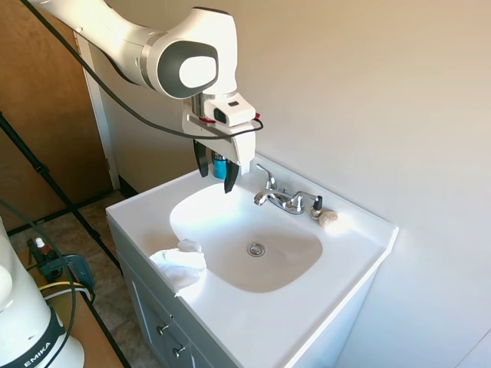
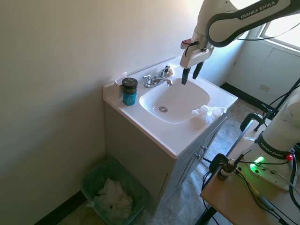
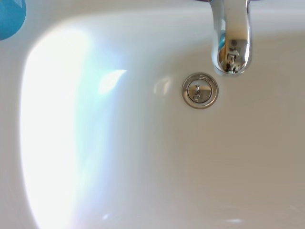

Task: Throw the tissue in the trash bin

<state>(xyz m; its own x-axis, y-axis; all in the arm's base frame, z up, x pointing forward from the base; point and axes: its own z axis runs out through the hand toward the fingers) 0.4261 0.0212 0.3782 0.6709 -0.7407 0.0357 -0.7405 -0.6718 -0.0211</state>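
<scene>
A white vanity sink stands against a pale wall, its oval basin sunlit on one side and set into a cabinet with small metal door knobs. On the floor beside the cabinet, seen only in the second exterior view, sits a green trash bin lined with a bag and already holding crumpled white paper.

The white arm reaches in over the basin, and its gripper hangs above the bowl's back part, near the faucet, touching nothing. Its two dark fingers are spread apart with nothing between them.

The tissue, a crumpled white sheet, lies on the front rim of the sink, partly over the counter edge, well apart from the gripper.

A chrome faucet with two handles stands at the back of the basin; the wrist view shows its spout right above the round chrome drain. A blue jar with a dark lid sits on the back corner of the counter. Beside the faucet's far handle rests a small beige lump, possibly soap or a pebble.
</scene>
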